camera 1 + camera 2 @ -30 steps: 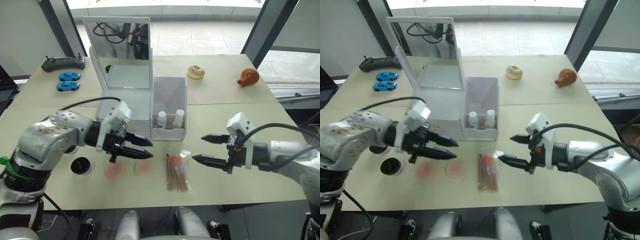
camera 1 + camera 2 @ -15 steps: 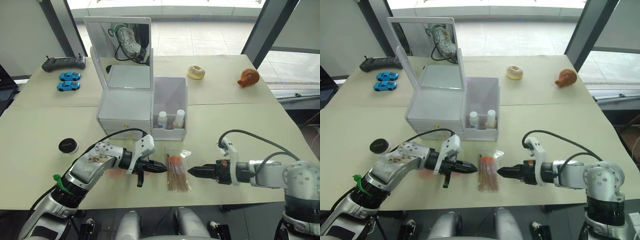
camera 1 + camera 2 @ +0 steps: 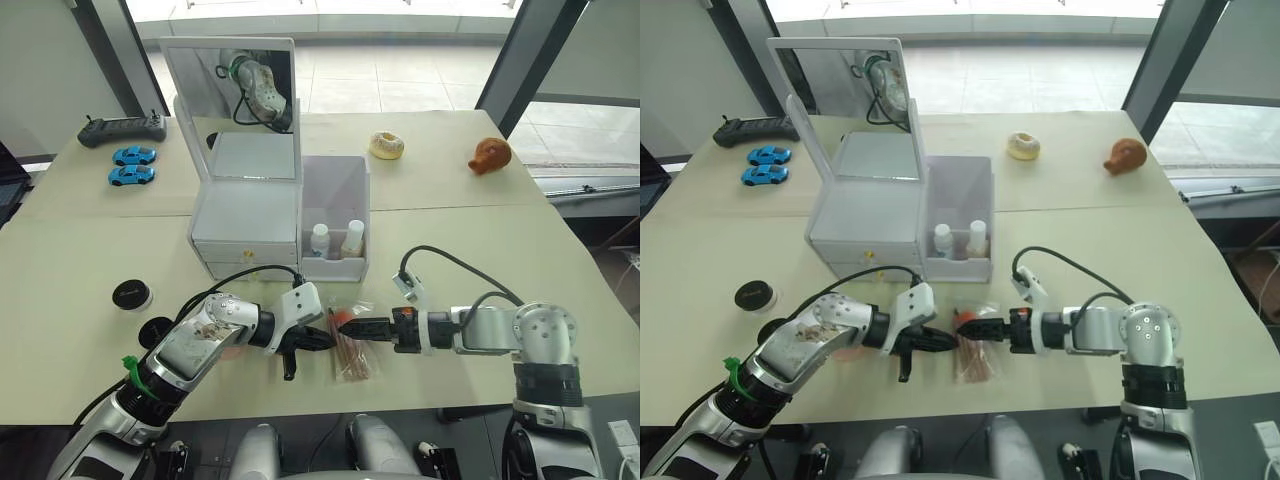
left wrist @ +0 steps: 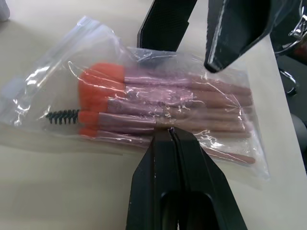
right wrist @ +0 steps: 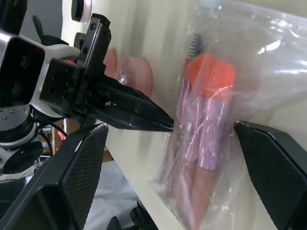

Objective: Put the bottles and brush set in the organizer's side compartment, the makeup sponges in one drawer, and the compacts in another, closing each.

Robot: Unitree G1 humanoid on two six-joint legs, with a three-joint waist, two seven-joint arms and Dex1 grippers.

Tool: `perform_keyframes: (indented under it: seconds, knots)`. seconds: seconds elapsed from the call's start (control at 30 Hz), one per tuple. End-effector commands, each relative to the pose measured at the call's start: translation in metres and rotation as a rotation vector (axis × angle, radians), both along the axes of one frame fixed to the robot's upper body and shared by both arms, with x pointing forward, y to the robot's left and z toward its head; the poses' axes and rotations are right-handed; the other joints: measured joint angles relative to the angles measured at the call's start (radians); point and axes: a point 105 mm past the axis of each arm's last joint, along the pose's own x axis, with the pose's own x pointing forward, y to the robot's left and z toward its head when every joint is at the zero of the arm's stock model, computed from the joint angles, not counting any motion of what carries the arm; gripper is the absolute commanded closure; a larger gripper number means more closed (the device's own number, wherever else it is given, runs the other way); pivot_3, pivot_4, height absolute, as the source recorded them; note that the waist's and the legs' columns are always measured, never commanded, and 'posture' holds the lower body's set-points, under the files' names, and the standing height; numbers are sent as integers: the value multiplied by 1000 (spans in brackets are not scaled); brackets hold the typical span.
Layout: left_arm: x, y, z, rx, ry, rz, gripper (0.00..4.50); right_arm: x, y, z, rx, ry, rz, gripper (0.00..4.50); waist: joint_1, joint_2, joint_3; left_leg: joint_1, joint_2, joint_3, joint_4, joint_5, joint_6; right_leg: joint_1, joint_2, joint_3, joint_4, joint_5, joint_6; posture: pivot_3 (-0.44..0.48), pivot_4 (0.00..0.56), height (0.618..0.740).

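Item: brush set (image 3: 352, 342), a flat clear packet of thin brown-handled brushes with orange-red heads, lying on the table (image 3: 500, 250) just in front of the organizer (image 3: 250, 215) and its side compartment (image 3: 338, 215), where the two bottles (image 3: 336, 239) already stand. Handling, as I judge it: light, the film slick and crinkly, the contents loose enough to slide, so I would pinch across the bundled handles near mid-length, not the empty plastic margin. Left gripper (image 4: 171, 132): fingers pressed together, holding nothing, the tips touching the packet's long edge at the handles. Right gripper (image 5: 201, 125): jaws spread wide, straddling the packet's orange end from the opposite side, nothing clamped yet. Makeup sponges (image 5: 136, 72): on the table beside the packet, partly hidden behind the left arm
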Motion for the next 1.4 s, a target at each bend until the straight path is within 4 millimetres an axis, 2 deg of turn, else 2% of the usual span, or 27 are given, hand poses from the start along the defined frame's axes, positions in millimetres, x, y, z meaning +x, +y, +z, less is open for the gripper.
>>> perform_keyframes:
  seconds: [0.03, 0.17, 0.33, 0.47, 0.67, 0.97, 1.23, 1.37, 1.4]
  knots:
    - [2, 8, -1, 59, -32, 20, 4462, -3, 6, -8, -25, 30, 26, 0, -3, 0, 0, 0, 0, 0, 0, 0, 0, 0, 0, 0, 0, 0, 0, 0, 150, 740]
    - [0, 8, -1, 53, -20, 25, 4462, -4, -4, -11, -105, 5, 38, 0, -2, 1, -1, 1, 0, 0, 0, 0, 0, 0, 0, 0, 0, 0, 0, 0, 150, 740]
    - [1, 9, -1, 56, -19, 25, 4462, 4, -31, 8, -180, -72, 23, 0, 10, 2, -1, 2, -1, 0, 2, 0, 0, -1, -1, -1, -1, 0, 0, 0, 150, 740]
    - [2, 11, -2, 49, 2, 51, 4462, 2, -42, 15, -245, -93, 54, 0, 13, 2, -1, 1, -2, 0, 2, 0, 0, 0, -1, 0, -4, 0, 1, 0, 150, 740]
    - [0, 9, -3, 48, 7, 44, 4462, -8, -22, -6, -252, -35, 115, 0, -2, 1, -2, -1, 0, -1, -1, 0, 0, 3, 0, 1, -6, 0, 1, 0, 150, 740]
    - [-1, 10, -3, 45, 14, 56, 4462, -11, 14, -14, -97, 28, 112, 0, -3, 0, -3, 1, 1, -2, -2, 0, 0, 5, 1, 0, -7, 0, 1, 0, 150, 740]
    - [-1, 10, -3, 43, 11, 50, 4462, -10, 31, -14, -13, 59, 99, 0, -4, 1, -4, 1, 1, -2, -2, 0, 0, 5, 1, 0, -7, 0, 1, 0, 150, 740]
    - [-1, 10, -4, 41, 10, 49, 4462, -10, 28, -22, -49, 70, 86, 0, -3, 1, -4, 1, 1, -2, -2, 0, 0, 5, 1, 0, -7, 0, 1, 0, 150, 740]
    - [-1, 10, -4, 40, 10, 49, 4490, -9, 26, -23, -59, 70, 74, 181, -3, 1, -4, 2, 1, -2, -2, 0, 0, 5, 1, 0, -7, 0, 1, 0, 150, 740]
